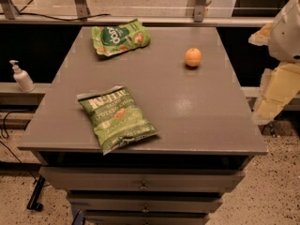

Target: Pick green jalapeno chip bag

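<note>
Drawers [143, 185] sat nearest to you, 3 of them stacked under the grey table [201, 116]. Just above them, the green jalapeno chip bag [117, 118] lay flat on the front-left part of the tabletop. It was turned at a slant, its white Kettle lettering faced up, and its lower corner lay right at the front edge. Nothing touched it.

Off to the right, beyond the table's side edge and well apart from the bag, the cream-coloured gripper [276, 90] hung beside the table, above none of its surface. You could not tell from this view whether it was apart or together, and it held nothing that you could see.

On the left, a white pump bottle [21, 76] stood on a lower ledge, clear of any likely path. Further back, 1 orange [193, 57] rested on the right half of the top. At the far edge lay a 2nd green bag [121, 37] with a dark round logo.

Your main risks looked like these:
- A low reach from the right could shove the flat, crinkly bag over the front edge instead of pinching it.
- A shallow grip on its slick film could slip.
- A sweep across the table could knock the orange rolling.
- Aiming by colour alone could send you to the far bag.
</note>
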Available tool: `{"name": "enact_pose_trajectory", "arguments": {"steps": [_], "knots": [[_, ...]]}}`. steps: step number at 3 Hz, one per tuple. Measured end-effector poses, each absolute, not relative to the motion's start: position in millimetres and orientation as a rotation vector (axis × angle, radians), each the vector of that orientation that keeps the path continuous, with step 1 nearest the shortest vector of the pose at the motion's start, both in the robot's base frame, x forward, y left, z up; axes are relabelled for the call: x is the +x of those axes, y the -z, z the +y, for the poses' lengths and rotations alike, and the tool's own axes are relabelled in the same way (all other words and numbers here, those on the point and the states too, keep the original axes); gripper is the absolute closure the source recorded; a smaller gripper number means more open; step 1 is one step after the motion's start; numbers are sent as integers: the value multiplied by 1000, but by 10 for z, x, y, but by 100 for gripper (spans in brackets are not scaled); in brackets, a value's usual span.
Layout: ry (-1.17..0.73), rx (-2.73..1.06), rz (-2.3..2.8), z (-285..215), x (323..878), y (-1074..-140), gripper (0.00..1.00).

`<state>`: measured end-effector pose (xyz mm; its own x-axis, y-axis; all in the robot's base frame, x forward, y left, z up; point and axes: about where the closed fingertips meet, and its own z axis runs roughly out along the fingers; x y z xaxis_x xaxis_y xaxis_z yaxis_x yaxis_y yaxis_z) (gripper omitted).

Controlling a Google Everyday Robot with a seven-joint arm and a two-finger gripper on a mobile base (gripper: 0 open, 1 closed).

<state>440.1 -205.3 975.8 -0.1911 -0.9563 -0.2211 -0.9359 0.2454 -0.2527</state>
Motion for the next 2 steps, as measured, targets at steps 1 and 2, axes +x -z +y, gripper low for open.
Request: {"name": "enact_pose_trajectory", "arguments": {"steps": [1, 2], "knots": [[17, -1783, 2099, -1721, 4424, -9755, 0], [-105, -1834, 1958, -1214, 4421, -9661, 0]]}}
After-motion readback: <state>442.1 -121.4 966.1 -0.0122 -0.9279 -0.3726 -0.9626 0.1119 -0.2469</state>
